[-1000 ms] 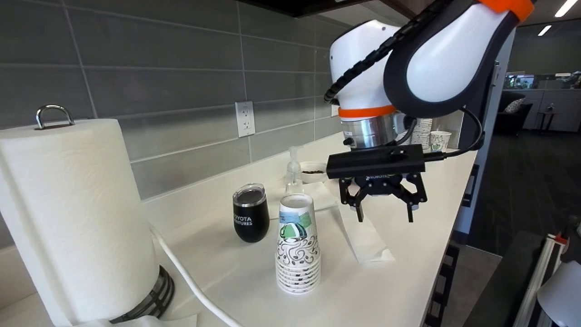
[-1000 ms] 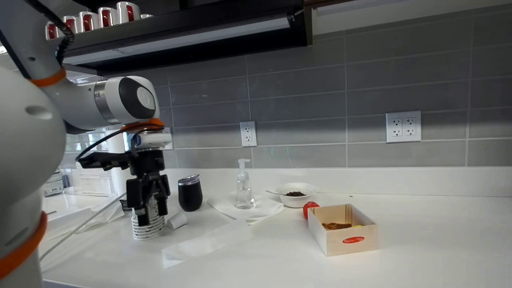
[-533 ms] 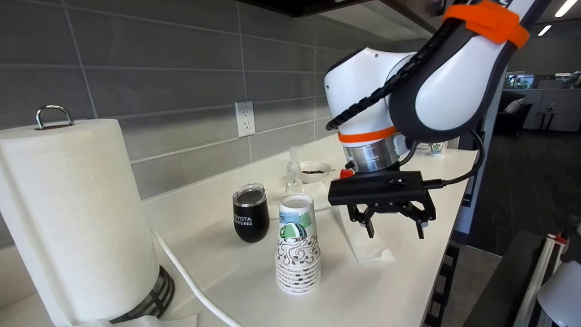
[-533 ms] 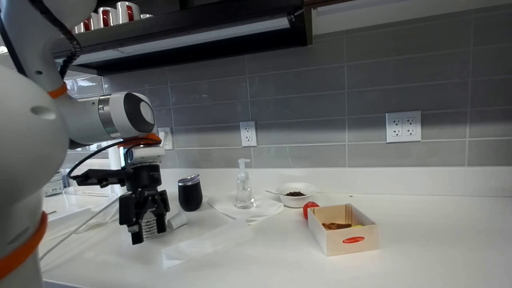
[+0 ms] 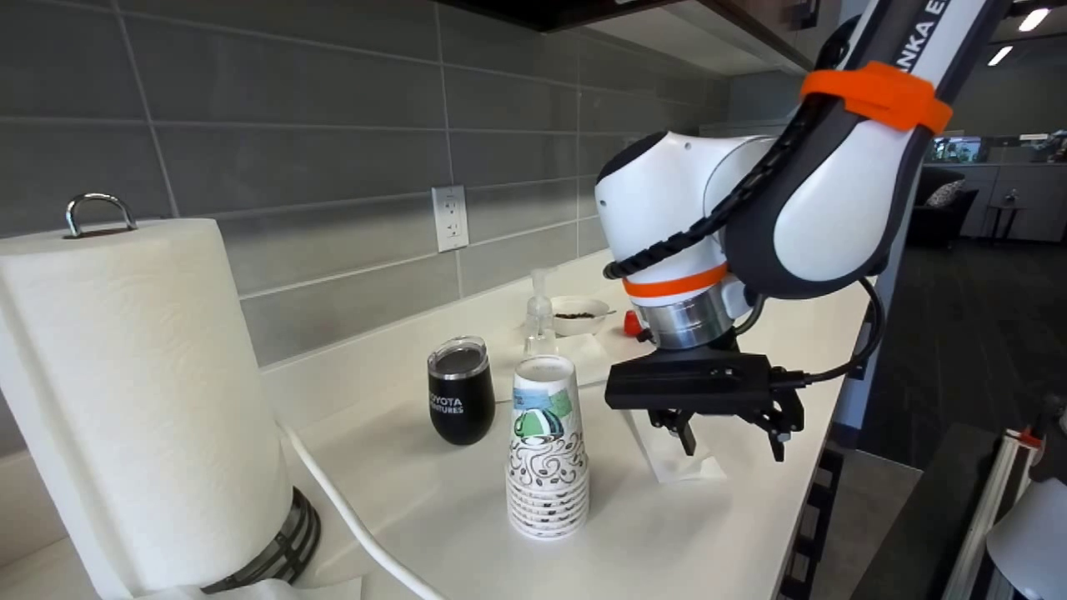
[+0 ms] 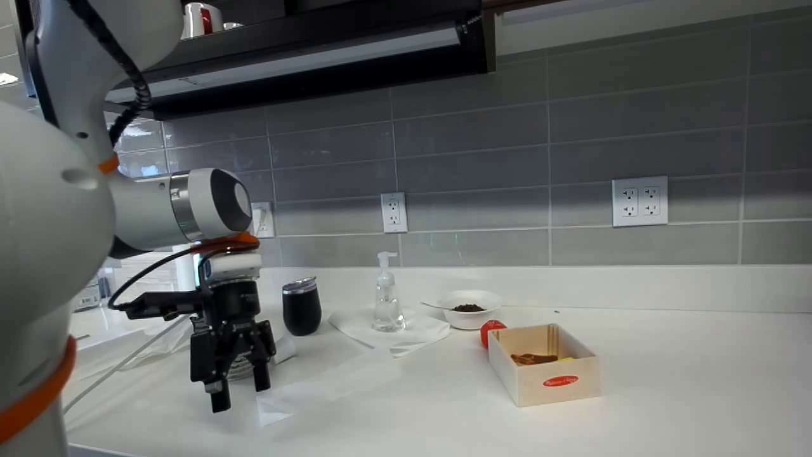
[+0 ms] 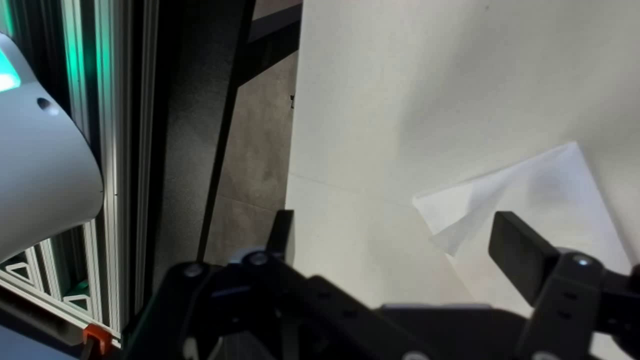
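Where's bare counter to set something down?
In an exterior view: white countertop to the picture's right of the open pale-wood box, and between that box and the creased white paper strip. Crowded: around the patterned paper-cup stack, with the black clear-lidded tumbler and open black pincer nearby.
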